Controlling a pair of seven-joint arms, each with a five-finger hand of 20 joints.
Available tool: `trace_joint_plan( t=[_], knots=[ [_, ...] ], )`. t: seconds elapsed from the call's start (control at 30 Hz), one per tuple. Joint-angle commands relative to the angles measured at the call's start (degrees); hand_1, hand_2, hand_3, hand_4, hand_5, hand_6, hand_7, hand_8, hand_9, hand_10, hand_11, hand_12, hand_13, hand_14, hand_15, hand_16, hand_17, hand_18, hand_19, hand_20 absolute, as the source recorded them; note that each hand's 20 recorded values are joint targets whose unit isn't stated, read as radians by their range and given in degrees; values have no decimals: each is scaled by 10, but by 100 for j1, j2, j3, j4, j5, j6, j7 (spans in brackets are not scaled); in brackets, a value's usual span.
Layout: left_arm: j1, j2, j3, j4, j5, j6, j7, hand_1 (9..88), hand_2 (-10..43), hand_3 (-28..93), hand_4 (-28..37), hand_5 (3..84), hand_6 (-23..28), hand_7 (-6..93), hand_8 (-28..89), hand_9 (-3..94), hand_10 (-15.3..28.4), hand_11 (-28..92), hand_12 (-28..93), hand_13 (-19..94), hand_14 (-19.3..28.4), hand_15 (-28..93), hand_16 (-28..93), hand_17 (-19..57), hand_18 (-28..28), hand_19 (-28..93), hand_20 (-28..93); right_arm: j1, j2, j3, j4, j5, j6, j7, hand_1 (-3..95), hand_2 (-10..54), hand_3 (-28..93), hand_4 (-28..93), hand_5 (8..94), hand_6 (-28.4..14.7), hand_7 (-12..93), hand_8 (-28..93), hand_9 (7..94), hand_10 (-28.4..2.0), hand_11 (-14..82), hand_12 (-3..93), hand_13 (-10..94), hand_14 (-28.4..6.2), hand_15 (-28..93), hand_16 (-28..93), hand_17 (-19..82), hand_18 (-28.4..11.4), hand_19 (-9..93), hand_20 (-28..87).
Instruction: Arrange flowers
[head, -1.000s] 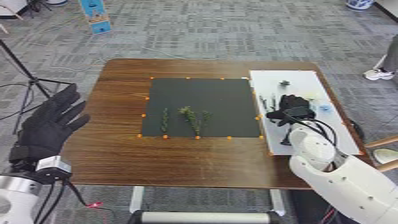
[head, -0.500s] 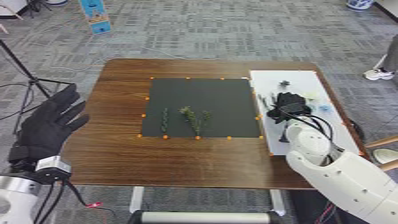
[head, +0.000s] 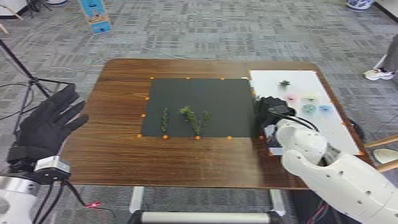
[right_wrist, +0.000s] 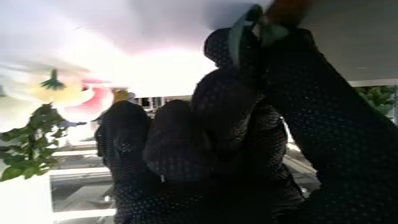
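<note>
Over the seam between the black mat (head: 182, 92) and the white board (head: 333, 132) is my right hand (head: 272, 109). In the right wrist view, the thumb and fingers of my right hand (right_wrist: 233, 102) pinch a green leafy stem (right_wrist: 238, 40); its far end is hidden. Several green sprigs (head: 189, 116) lie on the lower half of the mat. On the board are a pink flower (head: 292, 97), a pale yellow one (head: 311, 95), a green one (head: 308, 108), a blue one (head: 326, 108) and a dark green piece (head: 284, 83). My left hand (head: 43, 127) is open, left of the table.
Orange markers (head: 197, 137) run along the mat's edges. The brown wooden table (head: 191, 162) extends in front of the mat. A black tripod (head: 34, 80) stands at the left, and a wooden stool (head: 384, 150) is beside the table's right edge.
My right hand has moved left from the middle of the board to the mat's right edge, uncovering the coloured flowers. The left hand has not moved.
</note>
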Motion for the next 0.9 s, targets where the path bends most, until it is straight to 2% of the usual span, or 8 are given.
trace_joint_plan(
  t=[0.03, 0.23, 0.9],
  knots=[
    [75, -28, -63, -60, -33, 39, 17, 241, -95, 645, -283, 230, 10, 168, -95, 179, 79, 112, 187, 135, 113, 114, 55, -116, 178, 359, 90, -378, -250, -76, -289, 395, -422, -54, 454, -95, 785, -187, 763, 0, 463, 210, 828, -96, 587, 399, 782, -77, 811, 389, 501, -209, 932, 675],
    [75, -31, -57, -58, -31, 40, 13, 241, -95, 647, -283, 230, 10, 169, -95, 179, 79, 113, 186, 135, 112, 112, 56, -115, 178, 359, 90, -401, -444, 32, -481, 598, -513, -88, 444, -95, 789, -158, 768, -1, 468, 219, 835, -94, 595, 396, 793, -75, 815, 392, 517, -210, 932, 691],
    [36, -11, -44, -44, -30, 23, -8, 241, -95, 648, -283, 230, 9, 172, -97, 180, 79, 114, 184, 138, 110, 116, 54, -114, 178, 361, 88, -331, -877, -54, -421, 613, -421, 14, 437, -95, 783, -131, 780, -1, 461, 235, 848, -91, 598, 400, 811, -71, 815, 398, 541, -207, 932, 707]
  ],
)
